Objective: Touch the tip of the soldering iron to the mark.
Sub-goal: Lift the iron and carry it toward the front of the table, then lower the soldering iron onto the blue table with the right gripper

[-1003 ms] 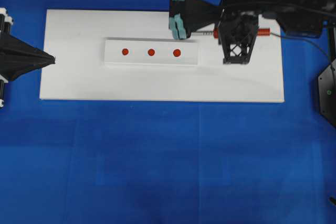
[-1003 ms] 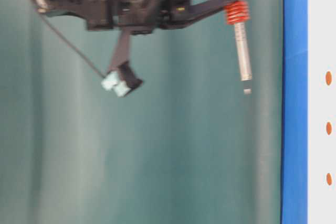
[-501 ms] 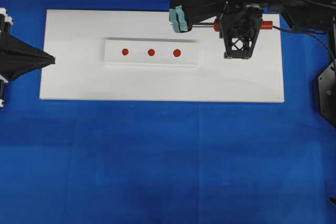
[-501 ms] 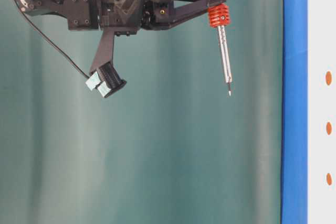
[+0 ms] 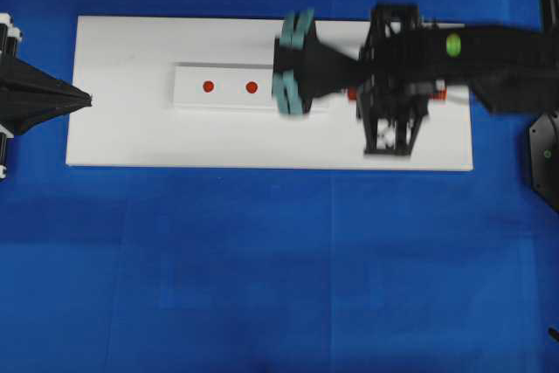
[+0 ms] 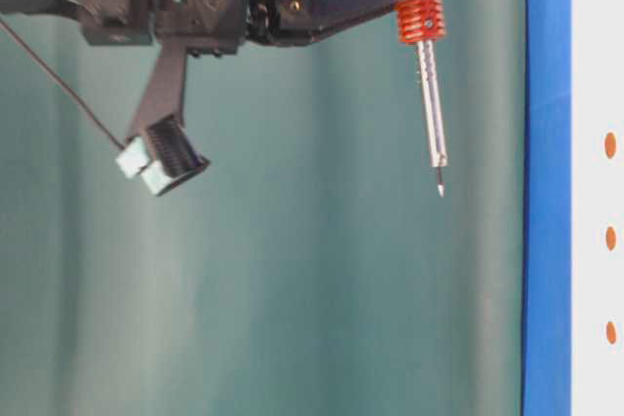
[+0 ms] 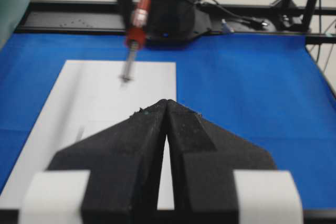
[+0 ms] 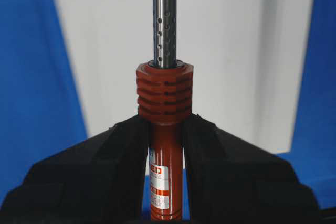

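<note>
The left gripper (image 5: 87, 99) is resting at the left edge of the white board (image 5: 131, 137), its fingers (image 7: 147, 129) pressed together with nothing between them, pointing across the board toward the raised strip (image 5: 227, 87) ahead of the fingertips.

The right arm is reaching in from the right above the board, blurred in the overhead view, with its wrist bent downward. The right gripper (image 8: 165, 129) is clamping the soldering iron (image 6: 429, 94) by the red handle, just behind the ribbed collar, one finger on each side. The silver shaft is extending beyond the fingertips, slightly tilted, and the tip (image 6: 440, 185) is hanging in the air, clear of the board. Two red marks (image 5: 208, 86) are lying exposed on the strip, beyond the fingertips toward the left gripper.
</note>
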Tool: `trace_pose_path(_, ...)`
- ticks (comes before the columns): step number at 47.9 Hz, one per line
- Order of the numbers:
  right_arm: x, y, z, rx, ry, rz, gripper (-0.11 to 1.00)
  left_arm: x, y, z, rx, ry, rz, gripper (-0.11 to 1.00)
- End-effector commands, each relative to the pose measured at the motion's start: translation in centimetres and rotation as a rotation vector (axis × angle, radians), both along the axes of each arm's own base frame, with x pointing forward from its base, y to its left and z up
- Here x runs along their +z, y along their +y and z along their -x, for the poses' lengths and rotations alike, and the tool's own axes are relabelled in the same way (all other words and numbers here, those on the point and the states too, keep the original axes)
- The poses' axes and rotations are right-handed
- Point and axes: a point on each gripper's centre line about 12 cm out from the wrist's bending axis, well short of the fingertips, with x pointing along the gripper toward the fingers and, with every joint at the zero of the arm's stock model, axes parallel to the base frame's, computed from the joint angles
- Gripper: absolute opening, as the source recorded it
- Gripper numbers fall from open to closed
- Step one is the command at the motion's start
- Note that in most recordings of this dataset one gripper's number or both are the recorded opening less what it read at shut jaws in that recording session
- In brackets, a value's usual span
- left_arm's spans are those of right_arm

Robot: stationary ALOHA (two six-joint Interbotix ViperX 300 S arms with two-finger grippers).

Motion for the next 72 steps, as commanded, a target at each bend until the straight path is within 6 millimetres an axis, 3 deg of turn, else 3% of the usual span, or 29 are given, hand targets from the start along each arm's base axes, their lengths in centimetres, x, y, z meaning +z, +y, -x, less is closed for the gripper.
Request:
trace_pose_path(1, 1.2, 1.9, 0.3, 0.005, -0.043, -0.005, 0.06, 0.4, 0.0, -0.1, -0.002, -0.012, -0.001, 0.00)
trace_pose_path(18, 1.0, 9.1, 1.0, -0.020, -0.080, -0.033, 0.06, 0.4, 0.0, -0.1, -0.002, -0.014, -0.001, 0.00)
trace_pose_path(28, 0.9, 11.7, 1.5, -0.031, -0.100, -0.052, 0.06, 0.4, 0.0, -0.1, -0.002, -0.017, 0.000, 0.00)
trace_pose_path(49, 0.6, 11.9, 0.0, -0.012, -0.168, -0.076, 0.06, 0.5, 0.0, -0.1, -0.003, -0.018, 0.009, 0.00)
trace_pose_path(72, 0.8, 11.1, -6.8, 0.072, -0.226, -0.073, 0.06, 0.5, 0.0, -0.1, -0.003, -0.020, 0.014, 0.00)
